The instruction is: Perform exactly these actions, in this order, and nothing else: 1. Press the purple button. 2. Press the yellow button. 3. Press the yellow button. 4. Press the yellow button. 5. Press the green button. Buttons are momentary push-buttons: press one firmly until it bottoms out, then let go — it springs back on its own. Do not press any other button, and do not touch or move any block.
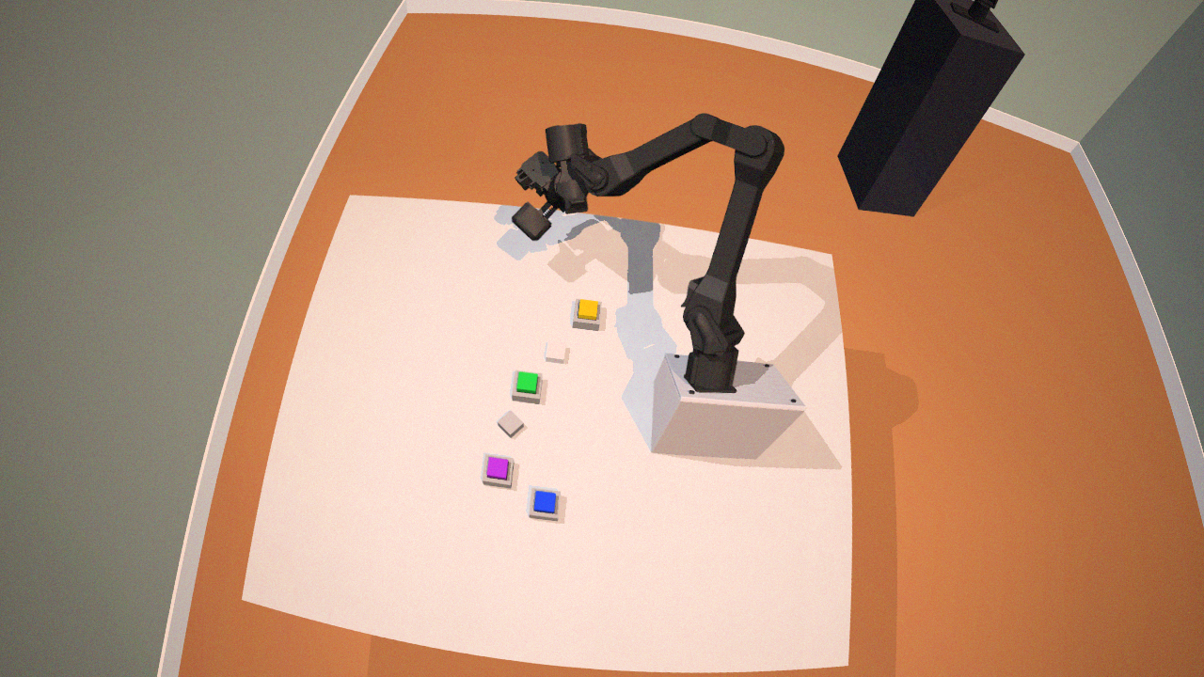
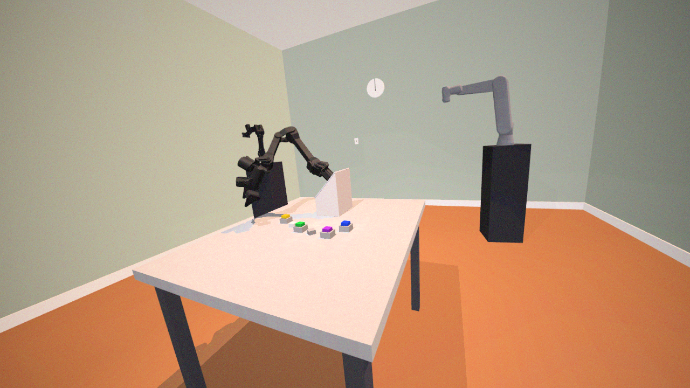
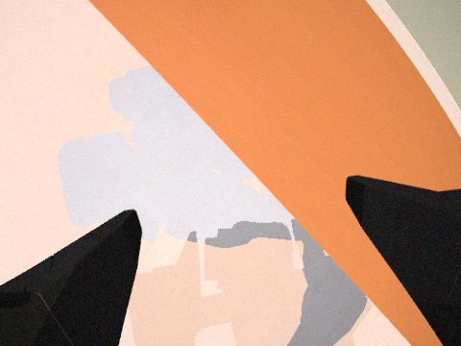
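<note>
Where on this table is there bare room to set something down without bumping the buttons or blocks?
Free: the wide stretch of table between the button line and its outer edges. Crowded: the line from the yellow button past the white block, green button and grey block to the purple button and blue button.
</note>
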Controlling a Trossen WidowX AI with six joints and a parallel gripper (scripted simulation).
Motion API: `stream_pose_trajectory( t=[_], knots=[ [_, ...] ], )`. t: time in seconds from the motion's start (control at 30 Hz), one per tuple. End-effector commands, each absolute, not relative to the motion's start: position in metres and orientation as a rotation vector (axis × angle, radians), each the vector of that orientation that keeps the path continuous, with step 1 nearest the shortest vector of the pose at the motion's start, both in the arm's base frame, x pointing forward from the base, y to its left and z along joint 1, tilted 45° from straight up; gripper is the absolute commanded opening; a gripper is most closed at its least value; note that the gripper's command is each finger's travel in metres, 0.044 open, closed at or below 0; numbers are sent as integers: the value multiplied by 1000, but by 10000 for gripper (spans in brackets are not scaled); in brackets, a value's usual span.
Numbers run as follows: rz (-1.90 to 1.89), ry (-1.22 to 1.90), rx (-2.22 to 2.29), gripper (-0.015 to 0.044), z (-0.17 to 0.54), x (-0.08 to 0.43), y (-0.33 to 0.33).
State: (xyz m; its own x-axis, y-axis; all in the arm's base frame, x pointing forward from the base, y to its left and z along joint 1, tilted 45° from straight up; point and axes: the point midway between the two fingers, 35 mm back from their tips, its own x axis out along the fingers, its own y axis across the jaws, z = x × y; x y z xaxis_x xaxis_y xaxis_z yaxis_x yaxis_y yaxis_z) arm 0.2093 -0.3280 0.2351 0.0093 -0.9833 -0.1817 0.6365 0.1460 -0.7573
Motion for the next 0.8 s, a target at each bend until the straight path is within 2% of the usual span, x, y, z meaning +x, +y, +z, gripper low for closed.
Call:
stream_pose_trajectory(
  t=[0.0,0.2,0.4,0.57,0.77],
  knots=[
    [-1202,861,-473,400,187,265,-307],
    [-989,986,-377,400,111,330,-250],
    [-831,1149,-322,400,34,364,-172],
    [-752,1306,-325,400,-26,365,-100],
    [-744,1482,-414,400,-87,332,-20]
  ],
)
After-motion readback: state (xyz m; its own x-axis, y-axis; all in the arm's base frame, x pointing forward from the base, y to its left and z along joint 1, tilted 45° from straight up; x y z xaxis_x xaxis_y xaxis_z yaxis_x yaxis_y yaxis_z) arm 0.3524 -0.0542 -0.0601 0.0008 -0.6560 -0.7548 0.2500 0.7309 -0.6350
